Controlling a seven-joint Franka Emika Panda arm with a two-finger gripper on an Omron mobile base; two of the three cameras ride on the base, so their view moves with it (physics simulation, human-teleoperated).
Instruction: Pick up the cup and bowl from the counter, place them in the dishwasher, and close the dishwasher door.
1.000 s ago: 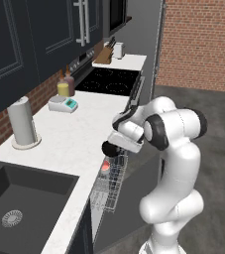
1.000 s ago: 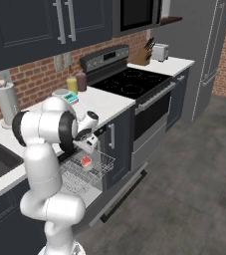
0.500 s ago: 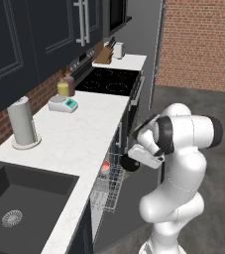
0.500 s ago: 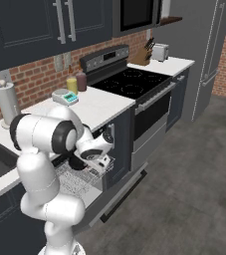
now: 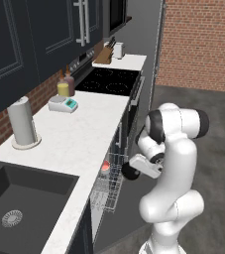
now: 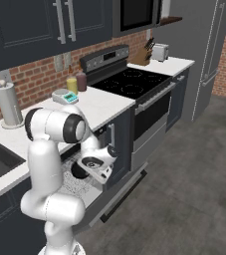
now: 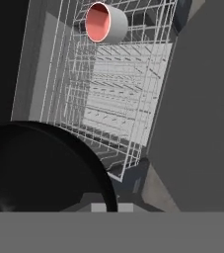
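Observation:
My gripper [image 5: 135, 167] is shut on the black bowl [image 5: 130, 172], held just off the counter's [image 5: 79, 129] edge, beside the pulled-out silver wire rack [image 5: 108, 191] of the dishwasher. In the right base view the bowl [image 6: 78, 170] hangs over the rack [image 6: 73, 185], above the lowered dishwasher door [image 6: 118, 193]. The whitish cup [image 5: 105, 166] with its red inside lies in the rack. The hand view has the cup [image 7: 105, 22] on its side at the rack's [image 7: 118, 89] far end and the bowl's rim between my fingertips.
On the counter stand a paper-towel roll [image 5: 23, 121], a small scale [image 5: 63, 104] and two bottles [image 5: 66, 85]. The sink [image 5: 20, 198] is at the near left, the black stove [image 5: 109, 80] beyond, and a tall fridge [image 6: 214, 55] at the right.
The arm has swung out from the counter edge and down, carrying the bowl to the outer side of the rack. The cup has stayed in the rack.

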